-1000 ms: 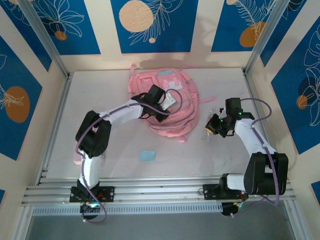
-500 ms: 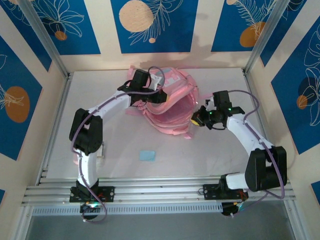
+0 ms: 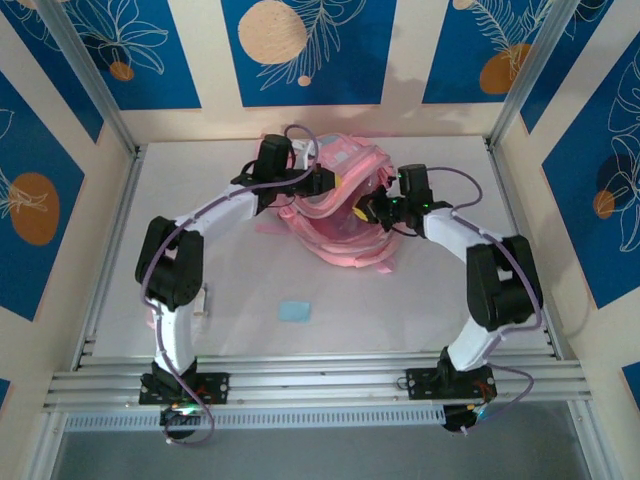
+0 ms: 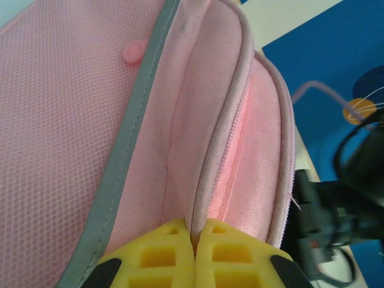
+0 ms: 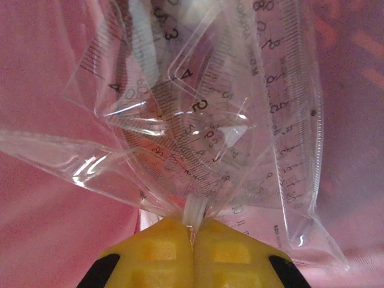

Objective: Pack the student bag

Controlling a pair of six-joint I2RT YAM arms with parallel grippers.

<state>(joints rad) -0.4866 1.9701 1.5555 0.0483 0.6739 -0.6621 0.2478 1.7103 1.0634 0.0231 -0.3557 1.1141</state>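
The student bag (image 3: 335, 245), soft and floppy, is set at the far middle of the table (image 3: 420, 300). It is best taken by its firm zip rim, which is pinched by the left gripper (image 4: 193, 231). A light, slippery ruler packet (image 5: 210, 120) is clamped by the right gripper (image 5: 193, 233).

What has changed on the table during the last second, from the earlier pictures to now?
The right gripper carried the ruler packet leftward from beside the bag to its mouth. The left gripper, shut on the bag's rim, pulled it toward the back wall, opening it. The blue piece stayed put.
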